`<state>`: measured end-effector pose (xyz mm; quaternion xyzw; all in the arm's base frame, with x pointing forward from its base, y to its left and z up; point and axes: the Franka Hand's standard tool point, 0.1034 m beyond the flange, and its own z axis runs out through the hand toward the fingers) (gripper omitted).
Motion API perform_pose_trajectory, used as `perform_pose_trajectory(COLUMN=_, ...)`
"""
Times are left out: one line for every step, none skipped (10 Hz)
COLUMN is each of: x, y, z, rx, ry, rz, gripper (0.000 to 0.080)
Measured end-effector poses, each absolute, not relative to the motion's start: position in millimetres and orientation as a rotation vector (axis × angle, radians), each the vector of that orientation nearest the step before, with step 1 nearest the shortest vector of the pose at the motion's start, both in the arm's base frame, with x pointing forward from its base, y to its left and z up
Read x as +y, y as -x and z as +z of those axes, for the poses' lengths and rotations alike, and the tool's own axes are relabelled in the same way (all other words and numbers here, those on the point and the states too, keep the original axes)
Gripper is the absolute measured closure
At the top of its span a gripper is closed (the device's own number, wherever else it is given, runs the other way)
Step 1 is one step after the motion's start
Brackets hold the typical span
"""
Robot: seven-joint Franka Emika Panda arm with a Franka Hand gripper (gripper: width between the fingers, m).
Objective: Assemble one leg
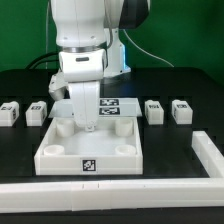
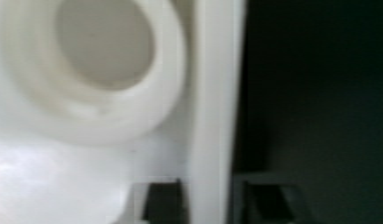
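Four small white legs with tags lie in a row on the black table: two at the exterior view's left and two at its right. The large white square panel with round corner sockets lies in the middle. My gripper is down at the panel's far edge. In the wrist view the panel's thin wall runs between my two dark fingertips, which press it from both sides. A round socket shows beside the wall. No leg is in the gripper.
The marker board lies behind the panel, partly hidden by the arm. A white L-shaped rail runs along the front and up the exterior view's right side.
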<state>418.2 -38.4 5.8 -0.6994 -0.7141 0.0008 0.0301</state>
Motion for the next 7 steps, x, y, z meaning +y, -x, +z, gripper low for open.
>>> perform_pose_trajectory(x=-38.9, y=-419.8, z=6.5, rx=-2.203, ry=2.162, rz=-0.004, gripper=0.0739)
perform_pose_trajectory(x=-39.1, y=-420.3, z=6.7, rx=-2.204, ry=2.164, rz=-0.007, gripper=0.0739)
perform_pose_trajectory(x=-39.2, y=-420.3, z=6.7, rx=-2.204, ry=2.165, rz=-0.007, gripper=0.0739)
perform_pose_trajectory(x=-39.2, y=-420.4, z=6.7, rx=-2.204, ry=2.165, rz=-0.007, gripper=0.0739)
perform_pose_trajectory(x=-39.2, y=-420.4, z=6.7, rx=-2.204, ry=2.165, rz=-0.007, gripper=0.0739)
perform_pose_trajectory(x=-39.2, y=-420.4, z=6.7, rx=-2.204, ry=2.165, rz=-0.007, gripper=0.0739)
perform_pose_trajectory(x=-39.2, y=-420.4, z=6.7, rx=-2.204, ry=2.165, rz=-0.007, gripper=0.0739)
